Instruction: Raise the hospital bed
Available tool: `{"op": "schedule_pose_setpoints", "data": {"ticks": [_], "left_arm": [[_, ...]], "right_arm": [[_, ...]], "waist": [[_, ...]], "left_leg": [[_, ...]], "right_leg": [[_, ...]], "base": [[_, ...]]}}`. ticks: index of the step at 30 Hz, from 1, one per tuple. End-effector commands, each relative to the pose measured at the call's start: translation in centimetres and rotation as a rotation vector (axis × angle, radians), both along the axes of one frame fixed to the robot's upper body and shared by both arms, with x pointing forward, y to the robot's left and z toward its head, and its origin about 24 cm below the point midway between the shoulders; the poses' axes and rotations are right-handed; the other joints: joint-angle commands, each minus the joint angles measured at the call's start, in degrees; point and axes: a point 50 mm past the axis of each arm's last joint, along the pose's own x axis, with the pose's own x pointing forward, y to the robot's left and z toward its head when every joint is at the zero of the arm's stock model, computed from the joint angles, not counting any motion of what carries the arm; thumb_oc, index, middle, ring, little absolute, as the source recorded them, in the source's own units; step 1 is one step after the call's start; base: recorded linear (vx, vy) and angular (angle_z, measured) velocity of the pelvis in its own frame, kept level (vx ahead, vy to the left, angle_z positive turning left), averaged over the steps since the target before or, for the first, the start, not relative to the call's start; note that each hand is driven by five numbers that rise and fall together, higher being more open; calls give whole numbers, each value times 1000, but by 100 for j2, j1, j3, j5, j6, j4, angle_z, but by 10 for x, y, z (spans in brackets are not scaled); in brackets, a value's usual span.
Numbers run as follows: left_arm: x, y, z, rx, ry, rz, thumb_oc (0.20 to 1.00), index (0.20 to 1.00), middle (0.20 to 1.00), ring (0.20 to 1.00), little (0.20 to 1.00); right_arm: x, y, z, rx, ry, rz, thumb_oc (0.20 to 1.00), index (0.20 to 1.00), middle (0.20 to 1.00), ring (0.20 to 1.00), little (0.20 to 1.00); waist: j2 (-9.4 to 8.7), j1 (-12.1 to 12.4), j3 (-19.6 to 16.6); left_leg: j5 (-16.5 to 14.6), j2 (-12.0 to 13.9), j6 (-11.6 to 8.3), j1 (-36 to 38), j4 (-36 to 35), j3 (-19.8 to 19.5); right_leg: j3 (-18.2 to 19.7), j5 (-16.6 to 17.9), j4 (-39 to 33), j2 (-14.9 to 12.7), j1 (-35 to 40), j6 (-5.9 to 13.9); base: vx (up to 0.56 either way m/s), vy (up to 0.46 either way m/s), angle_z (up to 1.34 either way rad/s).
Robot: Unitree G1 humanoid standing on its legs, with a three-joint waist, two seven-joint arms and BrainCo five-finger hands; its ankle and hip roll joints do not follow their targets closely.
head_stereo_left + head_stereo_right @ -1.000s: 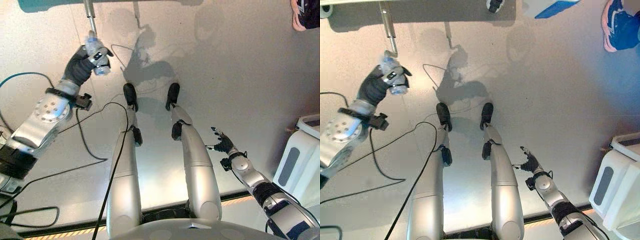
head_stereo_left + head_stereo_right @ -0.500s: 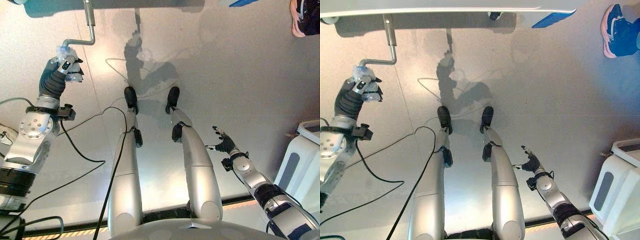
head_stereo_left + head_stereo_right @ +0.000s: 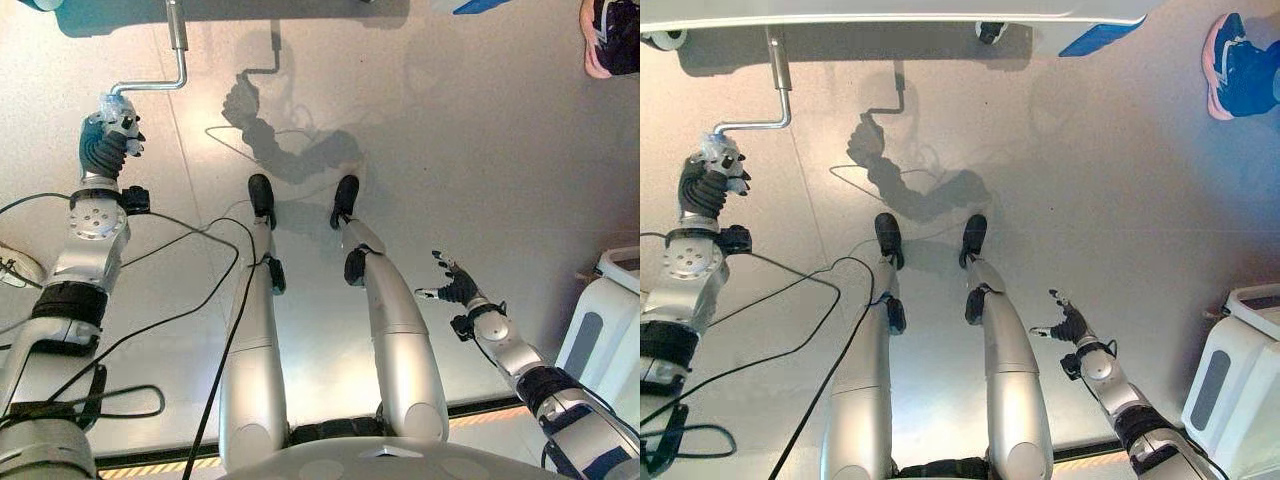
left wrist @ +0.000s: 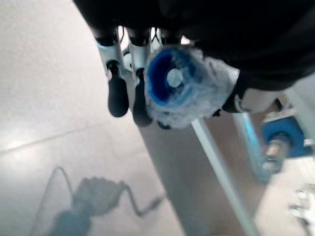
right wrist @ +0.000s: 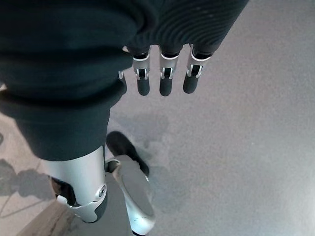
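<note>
The bed's metal crank [image 3: 165,85] hangs from the bed frame [image 3: 890,15] at the far left, its arm bent out sideways. My left hand [image 3: 100,150] is shut on the crank's grip [image 3: 108,105], which is blue and wrapped in clear plastic. In the left wrist view the grip's round end [image 4: 174,83] sits inside the curled fingers [image 4: 118,96], with the crank rod [image 4: 221,172] running away behind it. My right hand [image 3: 458,290] hangs low at the right over the floor, open and holding nothing, its fingers [image 5: 165,83] straight.
A caster wheel [image 3: 665,40] of the bed shows at the far left corner. A person's blue and pink shoe [image 3: 1230,65] stands at the far right. A white unit [image 3: 600,340] stands on the floor at the right edge, close to my right arm.
My left hand has swung the crank grip to the left, turning the crank's arm from pointing toward me to pointing sideways. The right hand has hardly moved.
</note>
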Motion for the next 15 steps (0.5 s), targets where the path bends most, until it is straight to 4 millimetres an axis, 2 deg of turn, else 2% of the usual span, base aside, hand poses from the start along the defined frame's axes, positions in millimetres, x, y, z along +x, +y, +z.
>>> {"op": "schedule_pose_setpoints", "data": {"ticks": [1,2,7,11,13,14,15], "left_arm": [[-9,33,23,73,-16,169,200,200,200,200,200],[-3,32,24,83,8,189,200,200,200,200,200],[7,24,25,102,54,185,200,200,200,200,200],[21,-1,23,146,71,110,200,200,200,200,200],[21,-2,23,146,71,110,200,200,200,200,200],[27,-17,17,144,75,64,200,200,200,200,200],[29,-22,14,144,77,48,200,200,200,200,200]], "right_arm": [[-7,3,-5,15,16,14,1000,1000,1000,1000,1000],[-5,7,-4,22,10,26,1000,1000,1000,1000,1000],[-4,10,-5,29,15,29,1000,1000,1000,1000,1000],[-5,12,-7,28,25,34,1000,1000,1000,1000,1000],[-5,12,-7,28,25,33,1000,1000,1000,1000,1000],[-7,13,-9,29,33,35,1000,1000,1000,1000,1000],[-7,13,-9,29,35,32,1000,1000,1000,1000,1000]], "waist": [[-408,-118,-105],[-478,-198,-105],[-546,-263,-105],[-578,-318,-105],[-578,-314,-105],[-583,-335,-105],[-576,-339,-105]], "left_leg": [[-413,-232,146,-174,418,61],[-439,-210,151,-214,481,57],[-497,-171,171,-316,605,68],[-537,-150,183,-392,685,98],[-539,-149,183,-394,688,99],[-540,-155,191,-415,707,106],[-540,-155,192,-414,706,113]], "right_leg": [[10,485,-404,-49,93,768],[26,497,-410,-25,79,770],[72,515,-392,8,-6,757],[106,524,-369,29,-80,747],[107,524,-368,30,-81,747],[118,522,-351,35,-115,744],[124,530,-355,37,-118,744]], "base": [[2,4,-3],[5,-7,-5],[4,-3,-6],[2,-1,-3],[0,0,0],[0,0,0],[0,0,0]]}}
